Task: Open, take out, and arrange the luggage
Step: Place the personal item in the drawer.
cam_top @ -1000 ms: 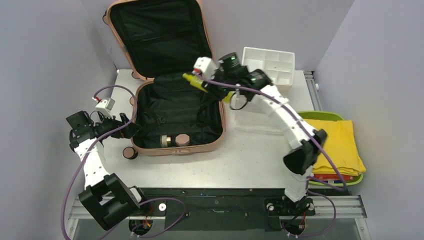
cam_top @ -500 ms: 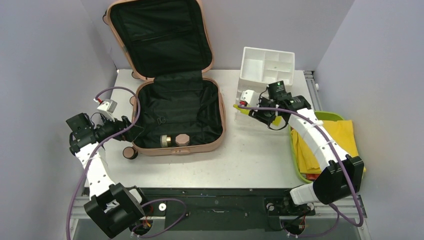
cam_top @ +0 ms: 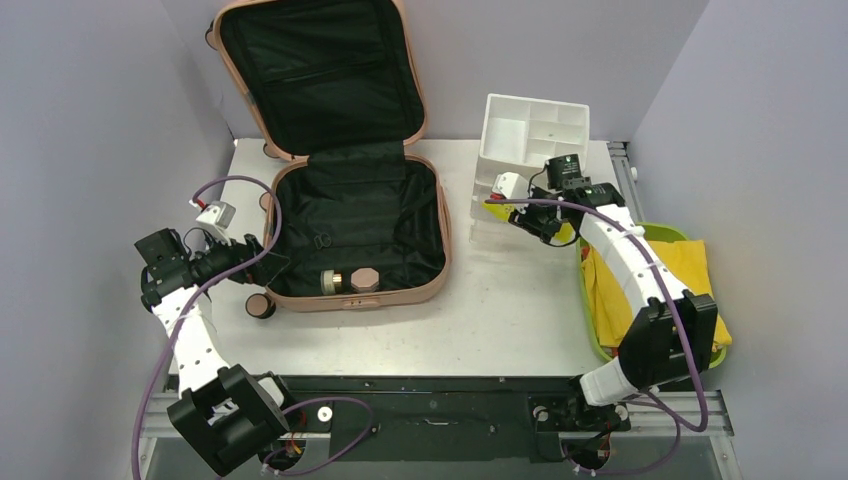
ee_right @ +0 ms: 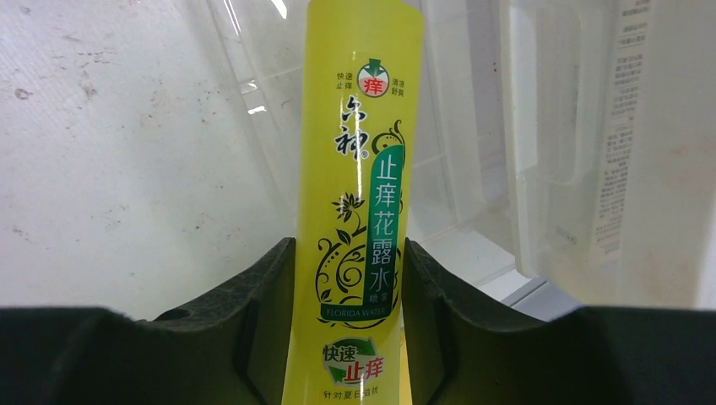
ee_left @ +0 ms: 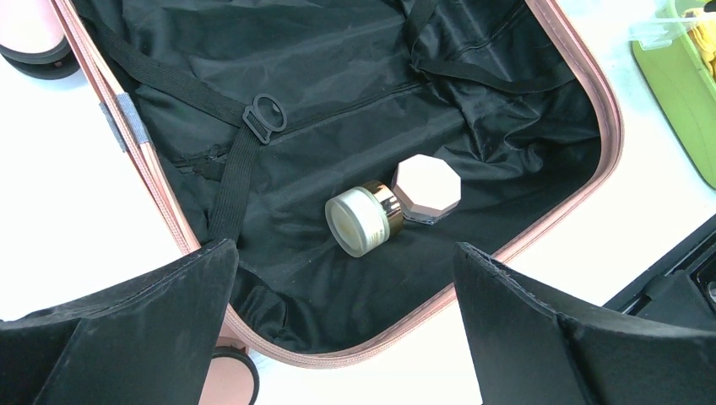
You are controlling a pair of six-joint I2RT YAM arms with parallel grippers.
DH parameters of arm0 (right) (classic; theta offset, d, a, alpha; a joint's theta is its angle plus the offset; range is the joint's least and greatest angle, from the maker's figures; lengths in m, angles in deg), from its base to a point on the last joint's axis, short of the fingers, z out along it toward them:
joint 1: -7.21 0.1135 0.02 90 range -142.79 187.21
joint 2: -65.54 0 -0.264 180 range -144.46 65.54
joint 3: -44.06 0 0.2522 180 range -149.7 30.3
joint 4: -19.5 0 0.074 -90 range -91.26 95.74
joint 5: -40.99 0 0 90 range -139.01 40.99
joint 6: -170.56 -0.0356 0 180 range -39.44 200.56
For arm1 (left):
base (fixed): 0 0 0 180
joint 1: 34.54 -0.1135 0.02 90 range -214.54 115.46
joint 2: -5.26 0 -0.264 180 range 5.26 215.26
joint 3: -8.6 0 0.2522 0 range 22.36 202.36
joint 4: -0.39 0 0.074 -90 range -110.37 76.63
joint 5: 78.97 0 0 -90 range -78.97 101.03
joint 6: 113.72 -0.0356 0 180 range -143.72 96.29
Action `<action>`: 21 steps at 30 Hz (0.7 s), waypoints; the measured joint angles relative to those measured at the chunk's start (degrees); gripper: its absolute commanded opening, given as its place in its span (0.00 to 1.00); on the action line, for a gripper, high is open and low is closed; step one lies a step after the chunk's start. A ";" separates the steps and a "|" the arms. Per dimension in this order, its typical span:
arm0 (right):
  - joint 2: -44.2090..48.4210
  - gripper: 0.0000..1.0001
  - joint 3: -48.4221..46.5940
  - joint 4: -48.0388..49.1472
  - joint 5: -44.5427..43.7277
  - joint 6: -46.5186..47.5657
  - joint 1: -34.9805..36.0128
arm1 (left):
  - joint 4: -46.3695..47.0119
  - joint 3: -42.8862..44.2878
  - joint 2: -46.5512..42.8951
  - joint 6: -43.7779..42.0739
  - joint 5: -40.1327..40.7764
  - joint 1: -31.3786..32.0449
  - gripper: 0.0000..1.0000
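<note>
The pink luggage [cam_top: 350, 297] lies open at the table's [cam_top: 500, 310] left, lid raised, a cream jar [ee_left: 363, 221] inside. We hold our left gripper [ee_left: 342, 253] spread wide at its near-left corner; our right gripper [ee_right: 348, 245] clamps a yellow Florida Water bottle [ee_right: 359, 169] beside the white organizer [cam_top: 535, 130].

Smooth pink hard-shell luggage [cam_top: 350, 300], matt black cloth lining [ee_left: 355, 101], glossy yellow plastic bottle [ee_right: 359, 211], frosted jar [ee_left: 359, 224]

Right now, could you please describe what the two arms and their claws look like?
Both the left arm and right arm have white links, black joints and a purple cable alongside. The left claw and right claw have broad matte-black fingers.
</note>
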 measured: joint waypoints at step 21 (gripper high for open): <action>-14.01 0.27 -10.14 0.24 -3.74 2.25 -1.90 | 0.09 -0.50 0.04 0.00 -0.96 -0.28 0.96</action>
